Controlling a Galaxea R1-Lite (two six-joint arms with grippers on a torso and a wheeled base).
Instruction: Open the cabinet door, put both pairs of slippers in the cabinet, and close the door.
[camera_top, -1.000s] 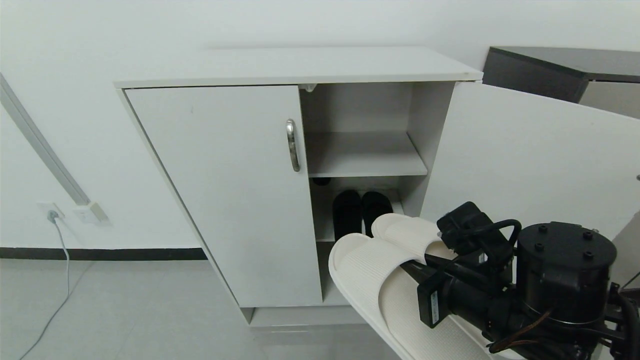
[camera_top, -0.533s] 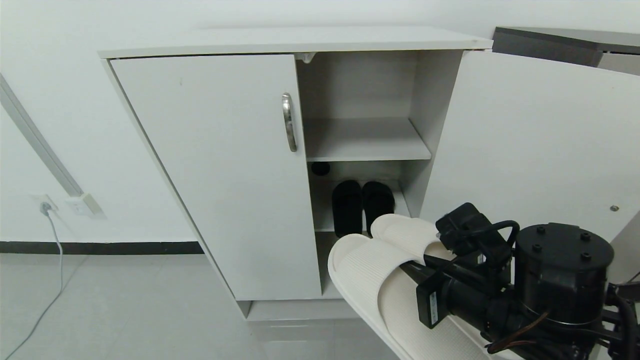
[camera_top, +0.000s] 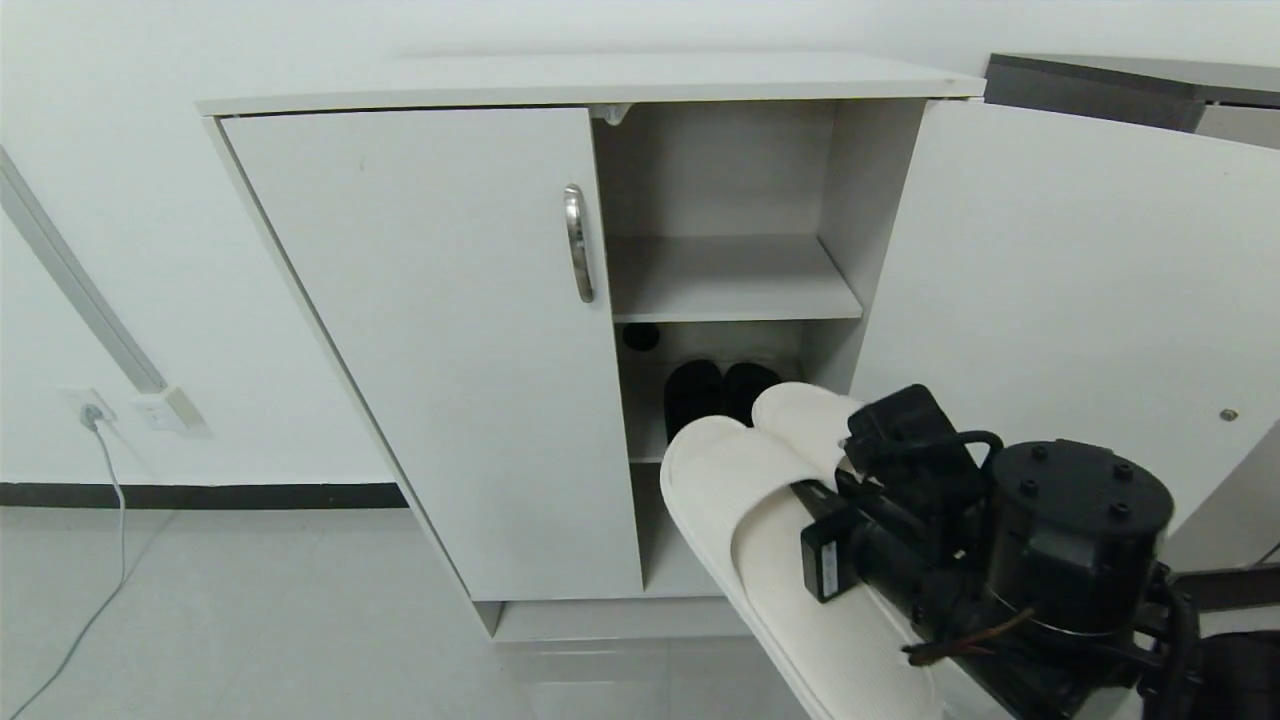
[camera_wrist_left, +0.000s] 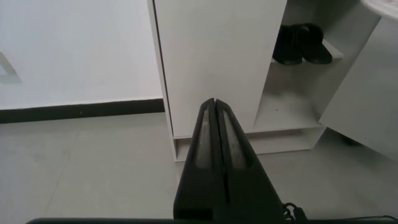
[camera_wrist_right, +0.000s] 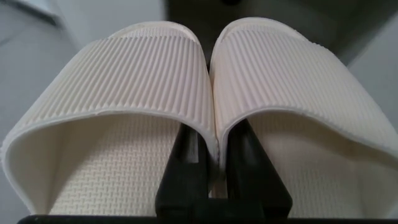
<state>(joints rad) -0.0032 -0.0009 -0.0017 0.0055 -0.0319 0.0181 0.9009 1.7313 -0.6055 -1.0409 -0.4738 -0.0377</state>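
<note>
The right gripper (camera_wrist_right: 214, 177) is clamping down on the white slippers (camera_top: 745, 500). In the right wrist view its two dark fingers (camera_wrist_right: 186, 168) are squeezing the pair's touching inner walls together, one finger tucked under each ribbed strap. The pair is riding side by side, up off the floor (camera_top: 250, 620), toes pointing into the open right half of the cabinet (camera_top: 600, 80). In the head view the toes are overlapping the front of the lower shelf, but it's hard to say whether they're actually crossing the cabinet's front edge.

The right door (camera_top: 1050, 290) is hanging wide open, swung out toward the robot's right. The left door (camera_top: 420, 340) is sitting shut, with its metal handle (camera_top: 577, 243) standing vertical near the inner edge. Inside, the black slippers (camera_top: 720, 388) are lying side by side on the lower shelf, toes toward the back, just behind the white pair's toes from the head camera's angle. A small dark round thing (camera_top: 640, 337) is sitting at the back above them; can't tell what it is. The upper shelf (camera_top: 730, 290) is sitting higher up.

The left gripper (camera_wrist_left: 214, 112) is held out well above the floor, well apart from the cabinet's base, its fingers pressed together with nothing between them.
</note>
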